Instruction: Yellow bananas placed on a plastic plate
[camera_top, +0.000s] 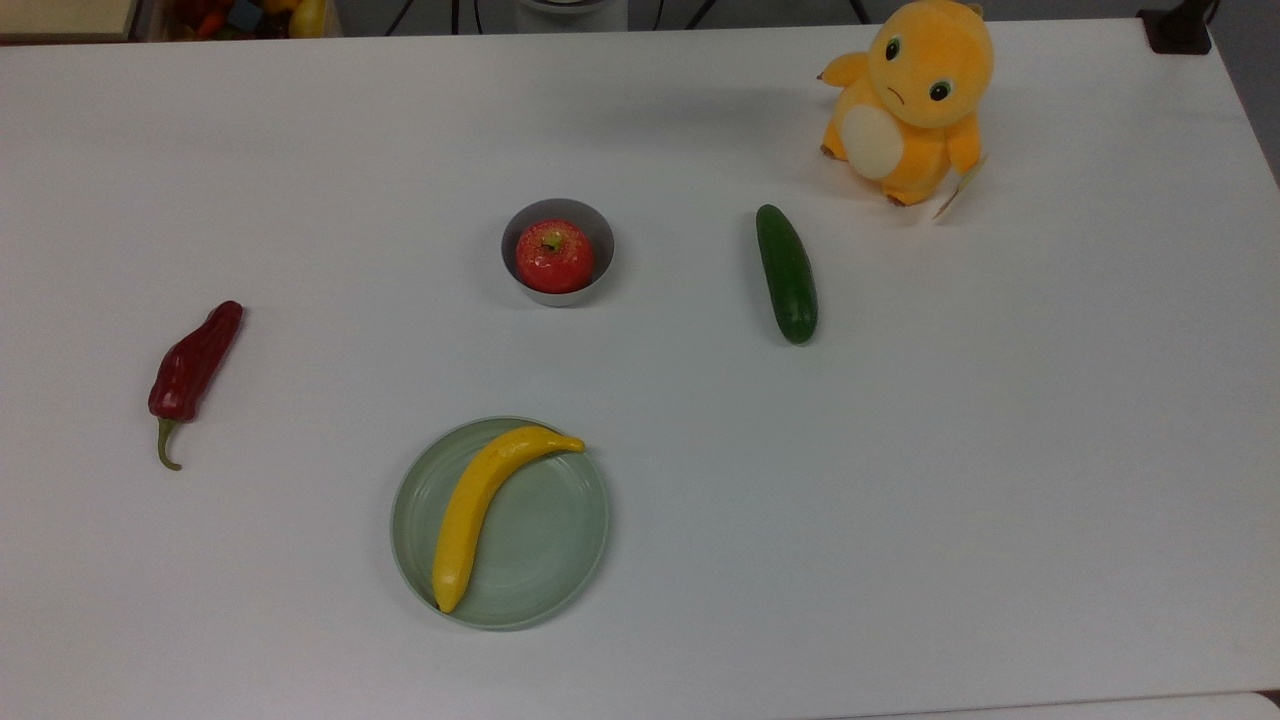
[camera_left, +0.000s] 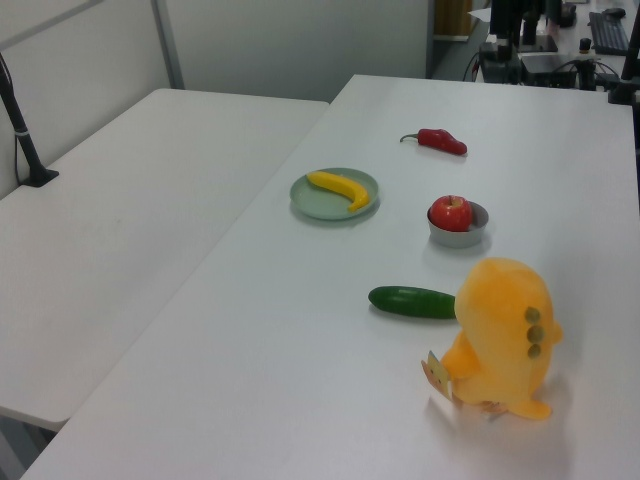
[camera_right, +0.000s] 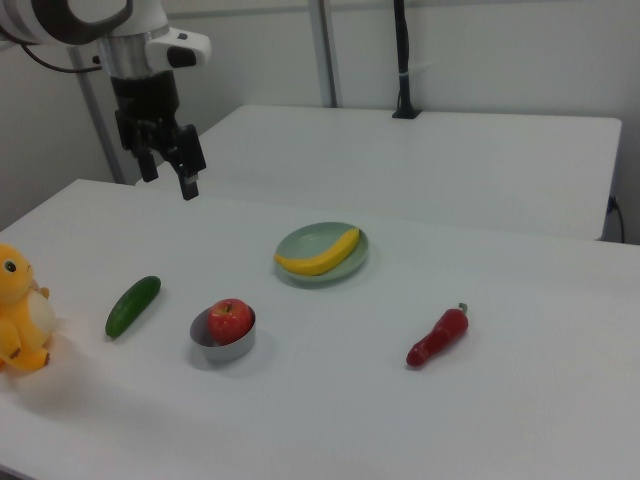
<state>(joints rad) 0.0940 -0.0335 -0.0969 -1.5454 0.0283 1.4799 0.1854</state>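
- My claw (camera_right: 168, 172) hangs high above the surface (camera_top: 900, 480), fingers spread apart, gripping nothing; in the right view it is at about 10 o'clock from the plate (camera_right: 300, 245), well clear of every item.
- Banana (camera_top: 478, 505) lies flat on the plate (camera_top: 560, 540), resting across the top view's left half of it. Stem end reaches the rim at about 1 o'clock; blunt end reaches the rim at about 7 o'clock.
- Also seen in the left view: banana (camera_left: 338, 187) on the plate (camera_left: 315, 203).
- Grey bowl (camera_top: 590, 225) holds a red apple (camera_top: 554, 255), at 12 o'clock from the plate in the top view, apart from it.
- Cucumber (camera_top: 786, 272) lies at about 2 o'clock from the plate, well apart.
- Red pepper (camera_top: 193, 365) lies at about 10 o'clock from the plate, well apart.
- Orange plush toy (camera_top: 908, 100) stands upright near the far edge, just beyond the cucumber at 1 o'clock.
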